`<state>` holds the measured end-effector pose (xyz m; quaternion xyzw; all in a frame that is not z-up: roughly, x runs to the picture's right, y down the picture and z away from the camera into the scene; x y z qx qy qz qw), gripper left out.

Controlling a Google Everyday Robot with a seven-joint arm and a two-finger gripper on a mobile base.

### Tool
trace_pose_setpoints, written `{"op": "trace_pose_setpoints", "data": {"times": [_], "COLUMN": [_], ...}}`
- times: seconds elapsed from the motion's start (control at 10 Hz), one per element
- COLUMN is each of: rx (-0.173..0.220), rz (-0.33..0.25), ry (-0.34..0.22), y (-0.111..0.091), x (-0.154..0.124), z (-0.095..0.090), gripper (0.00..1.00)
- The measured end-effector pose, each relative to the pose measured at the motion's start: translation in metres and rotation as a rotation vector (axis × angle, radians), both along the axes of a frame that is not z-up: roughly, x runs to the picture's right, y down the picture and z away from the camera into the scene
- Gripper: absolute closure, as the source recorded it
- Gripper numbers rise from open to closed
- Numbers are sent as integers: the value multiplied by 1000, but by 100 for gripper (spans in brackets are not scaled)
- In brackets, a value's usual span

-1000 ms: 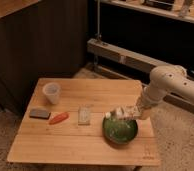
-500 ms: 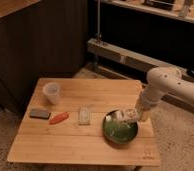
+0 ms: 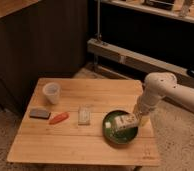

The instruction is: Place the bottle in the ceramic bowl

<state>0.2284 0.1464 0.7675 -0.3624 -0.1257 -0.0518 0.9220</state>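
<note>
Near right corner of wooden table (image 3: 75, 145): ceramic bowl (image 3: 121, 135), bottle (image 3: 122, 122) tilted over it, white cap toward left. Gripper (image 3: 134, 118) at bottle's right end, over bowl's far right rim; cannot tell whether jaws grip or gape

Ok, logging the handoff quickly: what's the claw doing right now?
Claw: over the right side of the ceramic bowl, at the bottle tilted over the bowl; its grip state cannot be told.
</note>
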Motion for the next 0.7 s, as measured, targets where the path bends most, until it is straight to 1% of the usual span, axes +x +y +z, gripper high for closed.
{"op": "trace_pose_setpoints", "data": {"times": [0.2,0.3,0.4,0.5,0.6,0.7], "rx": [6,-1,-6,-12,-4,-5], "rz": [19,27,20,0,0,1], "ry": [66,73,65,39,27,31], "y": [-12,-11,-7,-1,1,3], "x": [-3,-4,-3,-9,-12,-8], "z": [-7,-7,-5,3,8,8], "gripper": [68,56,49,37,28,20]}}
